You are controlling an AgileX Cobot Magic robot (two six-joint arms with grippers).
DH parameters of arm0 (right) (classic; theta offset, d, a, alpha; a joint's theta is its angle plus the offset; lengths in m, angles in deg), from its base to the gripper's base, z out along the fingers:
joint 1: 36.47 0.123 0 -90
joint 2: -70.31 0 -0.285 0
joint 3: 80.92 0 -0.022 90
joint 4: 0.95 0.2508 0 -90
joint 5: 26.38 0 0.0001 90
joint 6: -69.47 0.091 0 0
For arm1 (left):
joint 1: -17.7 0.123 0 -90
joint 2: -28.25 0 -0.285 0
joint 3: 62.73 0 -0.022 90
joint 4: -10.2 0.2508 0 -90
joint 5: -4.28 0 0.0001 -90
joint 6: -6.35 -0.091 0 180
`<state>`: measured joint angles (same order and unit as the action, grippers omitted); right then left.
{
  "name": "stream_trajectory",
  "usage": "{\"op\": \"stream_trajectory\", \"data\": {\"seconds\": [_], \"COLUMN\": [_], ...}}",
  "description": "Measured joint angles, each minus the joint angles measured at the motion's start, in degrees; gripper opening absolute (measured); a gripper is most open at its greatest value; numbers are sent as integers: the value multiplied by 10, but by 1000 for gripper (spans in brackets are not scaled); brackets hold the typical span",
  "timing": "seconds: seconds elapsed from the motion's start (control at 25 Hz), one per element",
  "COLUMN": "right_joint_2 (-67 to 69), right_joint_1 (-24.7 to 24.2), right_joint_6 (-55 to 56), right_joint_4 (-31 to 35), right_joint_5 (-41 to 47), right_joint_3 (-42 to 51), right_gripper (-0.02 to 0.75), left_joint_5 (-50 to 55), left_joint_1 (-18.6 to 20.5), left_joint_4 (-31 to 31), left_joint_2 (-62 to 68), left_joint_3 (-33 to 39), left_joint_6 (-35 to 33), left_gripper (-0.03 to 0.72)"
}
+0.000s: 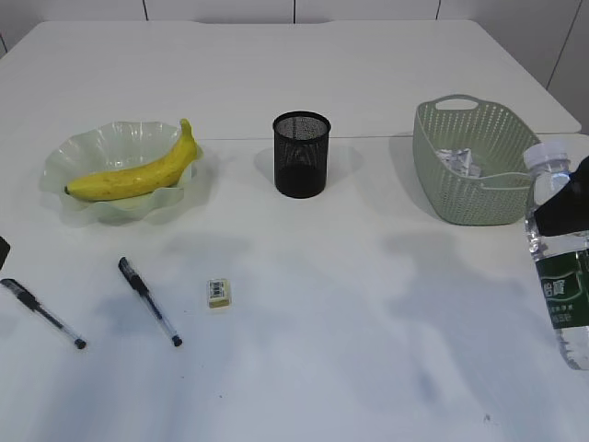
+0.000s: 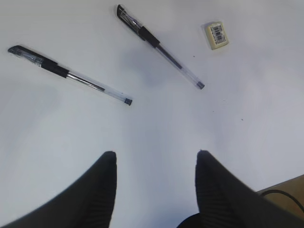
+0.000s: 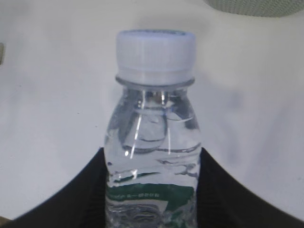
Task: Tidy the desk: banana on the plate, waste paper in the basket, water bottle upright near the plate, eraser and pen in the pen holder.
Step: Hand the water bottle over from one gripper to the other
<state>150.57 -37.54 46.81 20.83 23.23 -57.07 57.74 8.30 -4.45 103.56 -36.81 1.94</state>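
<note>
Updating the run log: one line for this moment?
right gripper: holds bottle | left gripper: open, empty | banana: plated | pens, eraser: loose

My exterior camera looks down at a slant from the near edge across the white table (image 1: 368, 304), far enough back to take in most of it. My left wrist camera faces down, close over the same two black-capped clear pens (image 2: 159, 45) and small cream eraser (image 2: 216, 35). My right wrist camera sits tight against the clear white-capped water bottle (image 3: 154, 142), also at the exterior's right edge.
</note>
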Motion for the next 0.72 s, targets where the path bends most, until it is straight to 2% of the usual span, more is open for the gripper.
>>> {"op": "stream_trajectory", "data": {"seconds": [0.2, 0.4, 0.6, 0.72], "right_joint_2": [0, 14, 45, 57], "right_joint_1": [0, 0, 0, 0], "right_joint_6": [-132, -313, -512, -633], "right_joint_4": [101, 285, 463, 536], "right_joint_5": [-21, -38, 5, 41], "right_joint_3": [1, 1, 1, 1], "right_gripper": [350, 349, 349, 349], "left_joint_5": [0, -4, -8, -10], "left_joint_1": [0, 0, 0, 0], "left_joint_4": [0, 0, 0, 0], "left_joint_2": [0, 0, 0, 0], "left_joint_3": [0, 0, 0, 0], "left_joint_6": [0, 0, 0, 0], "left_gripper": [376, 376, 376, 376]}}
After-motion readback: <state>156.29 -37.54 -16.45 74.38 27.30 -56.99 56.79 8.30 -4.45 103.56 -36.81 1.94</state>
